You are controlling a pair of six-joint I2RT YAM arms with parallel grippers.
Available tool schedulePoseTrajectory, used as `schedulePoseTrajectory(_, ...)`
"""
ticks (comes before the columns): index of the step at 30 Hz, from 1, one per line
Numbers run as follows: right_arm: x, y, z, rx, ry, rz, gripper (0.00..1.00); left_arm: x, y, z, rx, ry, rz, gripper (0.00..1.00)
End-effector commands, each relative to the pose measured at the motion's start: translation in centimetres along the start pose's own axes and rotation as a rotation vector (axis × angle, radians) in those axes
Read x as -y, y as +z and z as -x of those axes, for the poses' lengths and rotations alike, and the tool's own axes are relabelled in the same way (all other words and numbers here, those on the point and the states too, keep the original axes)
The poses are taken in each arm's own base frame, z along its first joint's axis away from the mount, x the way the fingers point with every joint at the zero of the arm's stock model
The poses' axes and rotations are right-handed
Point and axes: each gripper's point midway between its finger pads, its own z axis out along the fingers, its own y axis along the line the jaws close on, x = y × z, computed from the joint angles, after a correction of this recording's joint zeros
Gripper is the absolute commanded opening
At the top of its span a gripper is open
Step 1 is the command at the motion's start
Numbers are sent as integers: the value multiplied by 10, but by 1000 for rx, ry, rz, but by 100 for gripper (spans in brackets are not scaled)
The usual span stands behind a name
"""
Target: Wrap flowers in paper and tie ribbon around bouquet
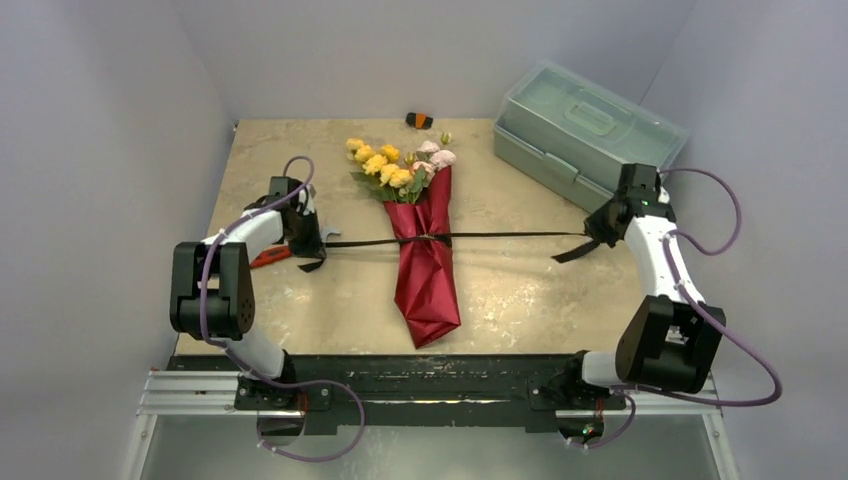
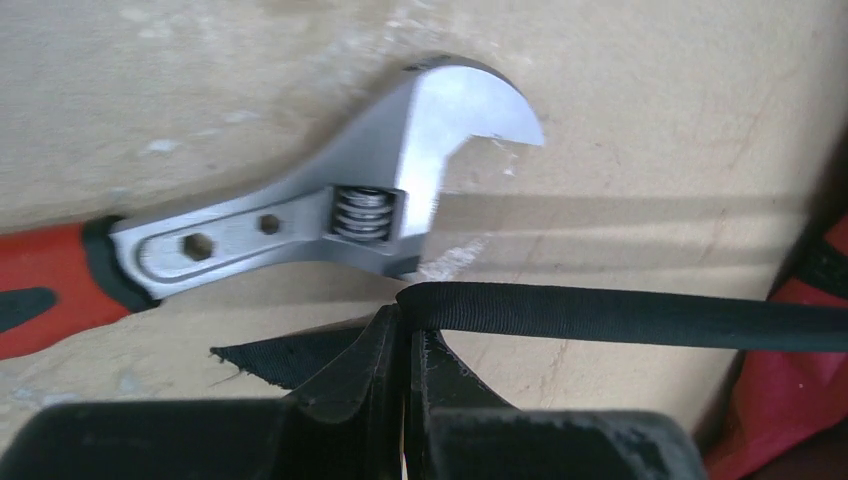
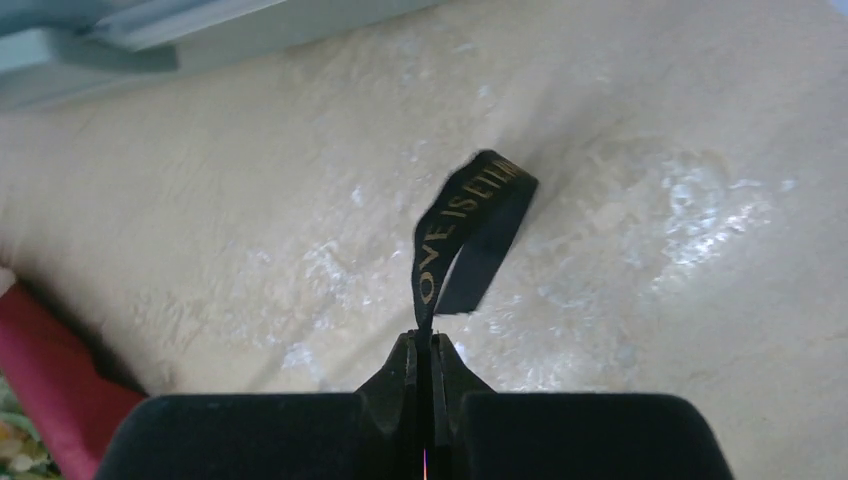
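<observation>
The left tool (image 2: 405,325) is clamping fully closed on one end of the ribbon (image 1: 500,236), and the right tool (image 3: 425,345) is pinching the other end. The ribbon is stretching taut around the bouquet (image 1: 427,275), which is lying mid-counter (image 1: 530,295).

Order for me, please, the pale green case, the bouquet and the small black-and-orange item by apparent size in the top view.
1. Pale green case: largest in spread.
2. Bouquet: next.
3. Black-and-orange item: by far smallest.
</observation>
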Motion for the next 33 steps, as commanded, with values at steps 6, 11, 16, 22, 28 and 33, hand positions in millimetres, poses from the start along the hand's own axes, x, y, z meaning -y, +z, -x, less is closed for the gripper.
schedulePoseTrajectory(6, 39, -1, 41, 69, 121, -36, 0, -94, -41, 35, 176, -416, 84, 0)
schedulePoseTrajectory(11, 50, -2, 56, 76, 207, -24, 0, -141, -62, 35, 247, -592, 92, 0)
schedulePoseTrajectory(16, 62, -2, 52, 82, 212, -36, 0, -161, -69, 34, 257, -646, 123, 0)
schedulePoseTrajectory(22, 76, -6, 63, 100, 260, -61, 0, -181, -75, 40, 247, -689, 173, 0)
schedulePoseTrajectory(28, 85, 0, 61, 96, 303, -51, 0, -188, -72, 19, 249, -756, 196, 0)
schedulePoseTrajectory(33, 87, 9, 59, 59, 417, 15, 0, -192, -71, 13, 262, -842, 171, 0)
